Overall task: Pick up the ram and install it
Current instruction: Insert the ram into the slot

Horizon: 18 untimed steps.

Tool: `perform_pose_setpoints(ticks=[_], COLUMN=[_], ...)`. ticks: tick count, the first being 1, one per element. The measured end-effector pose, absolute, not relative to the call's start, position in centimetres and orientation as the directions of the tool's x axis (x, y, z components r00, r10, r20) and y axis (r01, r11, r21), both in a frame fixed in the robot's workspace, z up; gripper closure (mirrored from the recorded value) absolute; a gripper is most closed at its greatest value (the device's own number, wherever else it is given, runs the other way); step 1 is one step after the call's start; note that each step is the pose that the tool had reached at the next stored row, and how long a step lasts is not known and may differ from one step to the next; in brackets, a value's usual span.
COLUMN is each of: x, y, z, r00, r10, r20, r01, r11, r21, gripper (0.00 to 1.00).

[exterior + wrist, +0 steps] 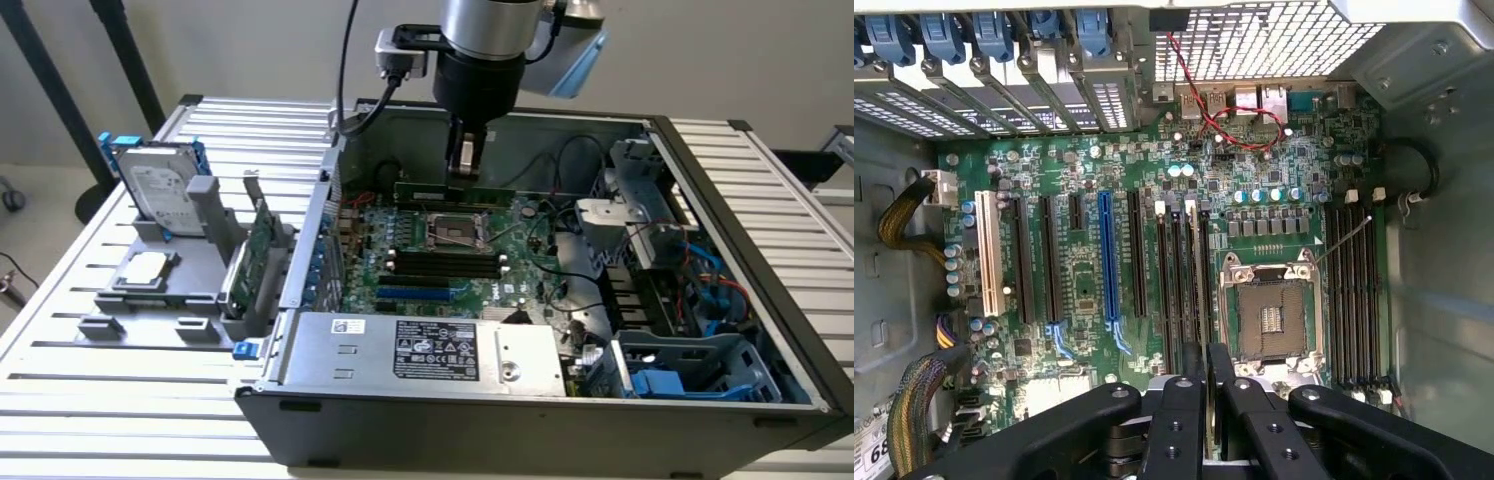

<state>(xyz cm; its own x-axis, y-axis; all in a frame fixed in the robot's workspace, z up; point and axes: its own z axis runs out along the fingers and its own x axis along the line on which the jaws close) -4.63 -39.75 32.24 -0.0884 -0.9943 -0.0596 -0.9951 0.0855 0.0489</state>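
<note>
The ram (434,190) is being gripped along its upper edge by the gripper (463,176) and is being held level close to the motherboard (395,228), beside the processor socket (454,229), inside the open computer case (534,425). On the exterior view's left, a hard drive (158,190), a loose processor (144,268) and a green expansion card (256,262) are being supported by a grey rack (140,302) on the slatted table (80,420).

The ram (454,189) is a long, thin green circuit strip with a row of dark chips. It stands level on its long edge, running 9 to 3 o'clock in the exterior view. The gripper (462,178) clamps it at mid-length, at 12 o'clock from the processor socket (454,228); contact with the motherboard (527,238) cannot be confirmed.
</note>
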Motion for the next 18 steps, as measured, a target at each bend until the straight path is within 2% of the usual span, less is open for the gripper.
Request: perform_pose_setpoints(ticks=[18], x=[-4.6], y=[-40.2], z=[29.0], r00=[-0.088], r10=[-0.994], r20=[-0.059], r01=[-0.995], r11=[0.085], r21=[0.049], gripper=[0.86])
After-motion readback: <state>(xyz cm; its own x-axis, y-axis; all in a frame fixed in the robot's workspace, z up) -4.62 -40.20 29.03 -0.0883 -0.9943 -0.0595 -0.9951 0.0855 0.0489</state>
